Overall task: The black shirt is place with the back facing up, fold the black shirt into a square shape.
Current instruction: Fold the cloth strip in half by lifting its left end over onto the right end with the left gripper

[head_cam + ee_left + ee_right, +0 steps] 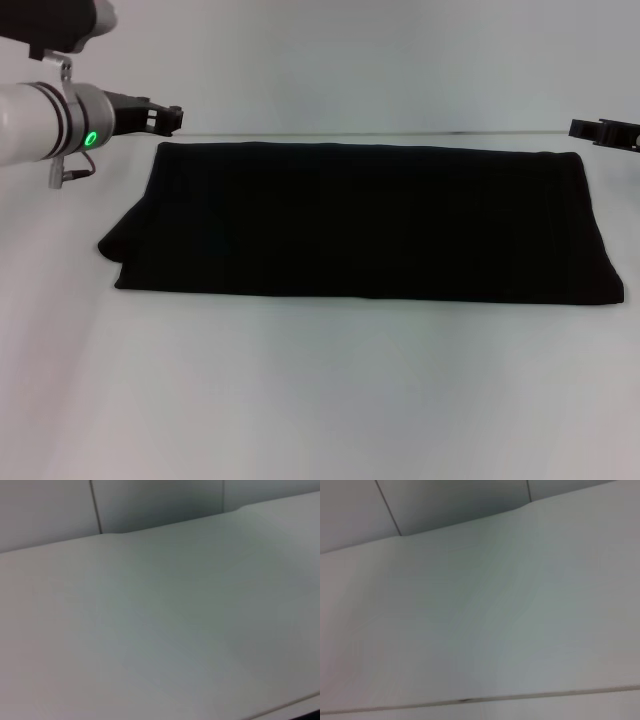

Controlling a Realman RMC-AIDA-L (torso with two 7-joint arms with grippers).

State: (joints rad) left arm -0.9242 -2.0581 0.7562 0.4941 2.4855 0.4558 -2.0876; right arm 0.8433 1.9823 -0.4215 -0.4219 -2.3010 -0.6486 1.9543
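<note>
The black shirt (365,222) lies flat on the white table (320,400) as a wide folded rectangle, with a small bulge of cloth at its left end. My left gripper (168,118) hovers just beyond the shirt's far left corner, apart from the cloth. Only the tip of my right gripper (603,132) shows at the right edge of the head view, past the shirt's far right corner. Neither wrist view shows the shirt or any fingers, only bare white table (160,630) (480,630) and the wall beyond.
The table's far edge (400,134) runs just behind the shirt. A wide band of white tabletop lies in front of the shirt. A wall with panel seams (95,505) (387,507) rises beyond the table.
</note>
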